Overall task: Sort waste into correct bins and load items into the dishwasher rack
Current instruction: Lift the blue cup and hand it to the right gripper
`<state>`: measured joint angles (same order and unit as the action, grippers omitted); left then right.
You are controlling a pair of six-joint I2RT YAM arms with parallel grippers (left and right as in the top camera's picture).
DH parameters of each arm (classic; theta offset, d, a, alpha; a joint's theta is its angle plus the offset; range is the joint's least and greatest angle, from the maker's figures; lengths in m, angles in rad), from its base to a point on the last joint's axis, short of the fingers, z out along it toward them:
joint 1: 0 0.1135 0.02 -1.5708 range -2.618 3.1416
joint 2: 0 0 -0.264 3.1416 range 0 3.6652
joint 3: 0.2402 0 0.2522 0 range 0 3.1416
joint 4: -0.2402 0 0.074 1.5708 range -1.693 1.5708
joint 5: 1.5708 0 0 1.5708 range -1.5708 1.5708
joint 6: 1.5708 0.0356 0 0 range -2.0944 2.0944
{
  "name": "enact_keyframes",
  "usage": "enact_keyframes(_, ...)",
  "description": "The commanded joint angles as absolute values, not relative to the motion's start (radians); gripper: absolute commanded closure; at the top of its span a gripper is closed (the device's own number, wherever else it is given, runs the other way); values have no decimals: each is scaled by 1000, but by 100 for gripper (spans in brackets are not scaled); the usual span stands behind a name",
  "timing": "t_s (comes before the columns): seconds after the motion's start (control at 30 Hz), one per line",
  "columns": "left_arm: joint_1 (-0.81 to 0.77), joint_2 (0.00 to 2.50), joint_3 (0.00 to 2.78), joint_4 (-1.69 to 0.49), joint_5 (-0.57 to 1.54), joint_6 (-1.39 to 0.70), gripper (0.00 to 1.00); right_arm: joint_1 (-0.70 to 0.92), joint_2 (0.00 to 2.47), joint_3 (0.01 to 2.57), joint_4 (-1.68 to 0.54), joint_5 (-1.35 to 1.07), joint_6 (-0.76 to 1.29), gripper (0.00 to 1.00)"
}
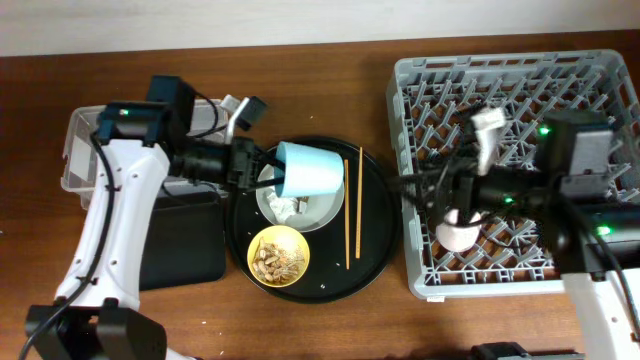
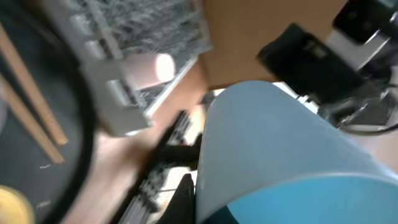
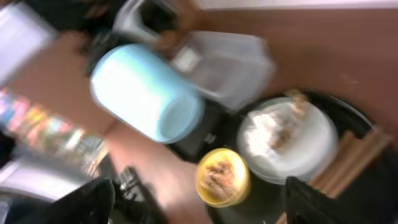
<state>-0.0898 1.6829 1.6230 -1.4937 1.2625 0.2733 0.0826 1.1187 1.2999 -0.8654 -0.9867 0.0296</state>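
Grip comes first: the left jaws are clenched on the small blue cup (image 1: 310, 170), which hangs tipped on its side above the left half of the round black tray (image 1: 375, 255), directly over the pale plate (image 1: 325, 212) and the crumpled tissue (image 1: 293, 208) lying on it. The left wrist view is blurred and its lower right covered by the cup wall, so how deep the hold sits cannot be told. If it is only a pinch at the rim, the cup could twist or slip out mid-carry and drop onto the plate, scattering tissue and crumbs. At the tray's near edge the yellow bowl (image 1: 253, 250) holds tan scraps (image 1: 280, 258) that a knock would spill. On the tray's right side lie the two chopsticks (image 1: 349, 215), under any straight path to the dishwasher rack (image 1: 420, 80) just right of the tray; a low carry could sweep them onto the worktop (image 1: 300, 90). The right jaws, spread wide and holding nothing, hover over the rack's tray-side part above the pink cup (image 1: 458, 236), so the two arms risk meeting there. The clear tub (image 1: 75, 160) and black bin (image 1: 185, 250), left of the tray, lie out of harm's way.
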Motion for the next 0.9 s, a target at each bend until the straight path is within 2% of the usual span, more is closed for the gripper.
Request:
enact_keyframes(0.0,-121,1682,1628,-1544,1419,354,100,246,1161,1315,-762,-1102,16,13)
enact_keyframes(0.17,-157,1682,1628,-1551,1423,354,100,380,1239,1315,-597,-1105,68,14)
enact_keyframes(0.2,-157,1682,1628,-1551,1430,354,100,381,1247,1315,-596,-1102,68,17)
enact_keyframes(0.27,-157,1682,1628,-1559,1459,354,100,371,1254,1315,-598,-1027,68,16)
enact_keyframes(0.37,-154,1682,1628,-1581,1424,355,100,290,1239,1315,-616,-1048,94,17)
enact_keyframes(0.47,-154,1682,1628,-1584,1440,357,100,207,1233,1315,-601,-1216,55,13)
enact_keyframes(0.6,-154,1682,1628,-1583,1497,358,100,223,1234,1315,-599,-1224,55,11)
enact_keyframes(0.7,-154,1682,1628,-1576,1507,358,100,296,1241,1315,-600,-1222,7,9)
enact_keyframes(0.87,-155,1682,1628,-1573,1504,358,100,326,1259,1315,-573,-1180,15,13)
